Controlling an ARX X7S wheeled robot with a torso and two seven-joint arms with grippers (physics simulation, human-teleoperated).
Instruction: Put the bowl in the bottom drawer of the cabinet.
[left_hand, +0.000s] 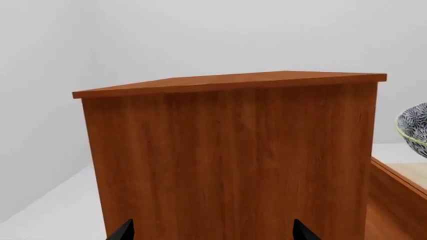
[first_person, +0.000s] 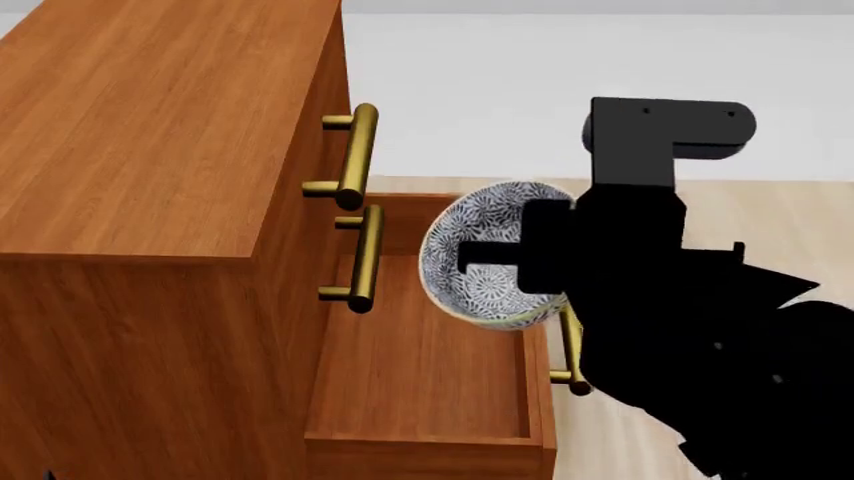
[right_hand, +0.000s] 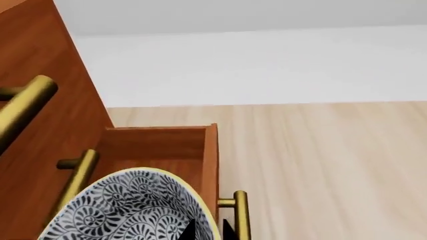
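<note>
The blue-and-white patterned bowl (first_person: 470, 222) hangs tilted above the open bottom drawer (first_person: 414, 370) of the reddish-brown cabinet (first_person: 147, 130). My right gripper (first_person: 527, 255) is shut on the bowl's rim. In the right wrist view its two dark fingertips pinch the yellowish edge of the bowl (right_hand: 127, 210) at the gripper (right_hand: 208, 231), over the drawer's front wall. My left gripper (left_hand: 213, 232) stands open, fingertips wide apart, facing a plain side of the cabinet (left_hand: 227, 160). The bowl (left_hand: 415, 125) shows at that view's edge.
Two shut upper drawers carry brass bar handles (first_person: 354, 155) (first_person: 363, 255) that jut out just left of the bowl. The bottom drawer's own brass handle (first_person: 571, 350) sits under my right arm. Pale wood floor (right_hand: 320, 160) and a white wall lie beyond.
</note>
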